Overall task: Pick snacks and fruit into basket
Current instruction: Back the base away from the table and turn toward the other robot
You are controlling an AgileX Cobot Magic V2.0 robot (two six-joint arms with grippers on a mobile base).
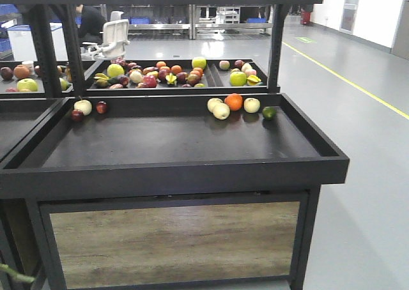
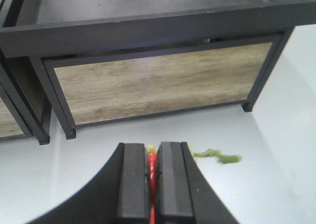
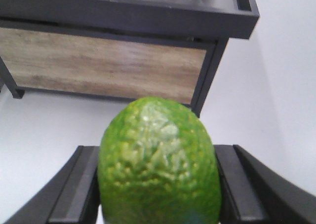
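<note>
Front view first: no arms in sight, just fruit (image 1: 234, 101) bunched at the back edge of the black display tray (image 1: 192, 168), with loads of bare room in front. Your left gripper (image 2: 152, 177) is nearly closed, pinching something thin and red with green leafy bits, aimed at the stand's wood panel (image 2: 163, 83). Your right gripper (image 3: 159, 184) is spread wide around a bumpy green lime (image 3: 158, 165), held low before the stand's corner.

- mock grocery/produce stand inside an industrial hall; black display shelf (image 1: 172, 168) with wood-grain panel (image 1: 172, 242) fills the frame centre
- loose fruit (image 1: 233, 101) in trays, upper centre
- grey painted floor (image 1: 364, 175), yellow lane line (image 1: 348, 79) at right; blue crates (image 1: 9, 10) upper left
</note>
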